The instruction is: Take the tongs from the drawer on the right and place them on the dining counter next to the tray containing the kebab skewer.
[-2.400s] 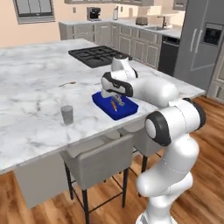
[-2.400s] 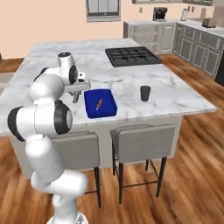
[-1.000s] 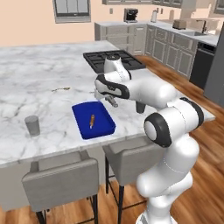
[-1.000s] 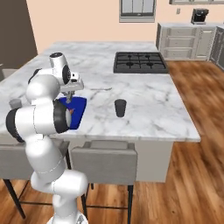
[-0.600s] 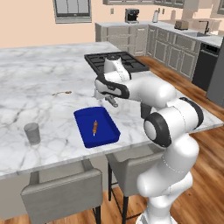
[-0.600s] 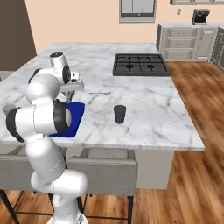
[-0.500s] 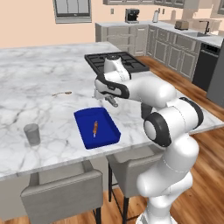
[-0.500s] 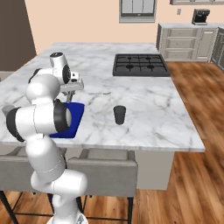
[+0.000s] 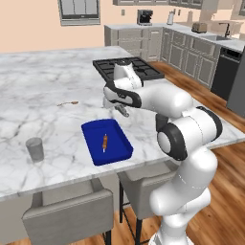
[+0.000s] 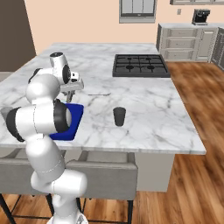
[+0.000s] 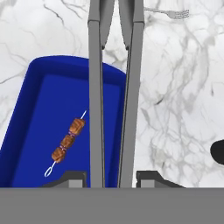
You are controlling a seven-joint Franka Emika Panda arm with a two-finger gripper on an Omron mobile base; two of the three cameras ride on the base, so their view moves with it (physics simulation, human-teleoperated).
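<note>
Slim dark-grey metal tongs (image 11: 111, 87) are clamped between my gripper (image 11: 111, 177) fingers, hanging above the far rim of the deep-blue rectangular tray (image 9: 106, 142) with its orange-brown kebab skewer (image 11: 65, 142), over the white grey-veined marble dining counter (image 9: 43, 103), black gas hob (image 9: 125, 67) beyond.

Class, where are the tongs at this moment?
In the hand view the tongs sit between the gripper fingers, held over the blue tray beside the kebab skewer.
</note>
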